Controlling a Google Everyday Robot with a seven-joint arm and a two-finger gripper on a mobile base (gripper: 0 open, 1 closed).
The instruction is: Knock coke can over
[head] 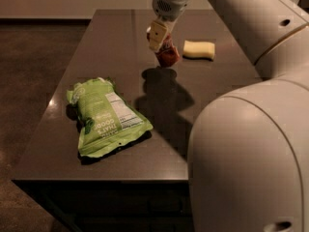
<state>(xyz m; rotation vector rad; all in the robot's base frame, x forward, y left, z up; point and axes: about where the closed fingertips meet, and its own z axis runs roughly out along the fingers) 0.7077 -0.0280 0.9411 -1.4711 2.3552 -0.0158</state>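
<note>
The coke can [168, 55] is a small red can held in my gripper above the dark table [111, 37], near the far middle. It leans to one side, and its upper part is hidden behind my gripper. My gripper [157, 35] hangs from the arm at the top of the camera view, right against the can's upper left side. Their shadow falls on the table just in front of the can.
A pale yellow sponge [199, 50] lies just right of the can. A large green bag [106, 118] lies at the near left of the table. My arm's bulky white body [251, 149] fills the right side. The table's front edge is close below the bag.
</note>
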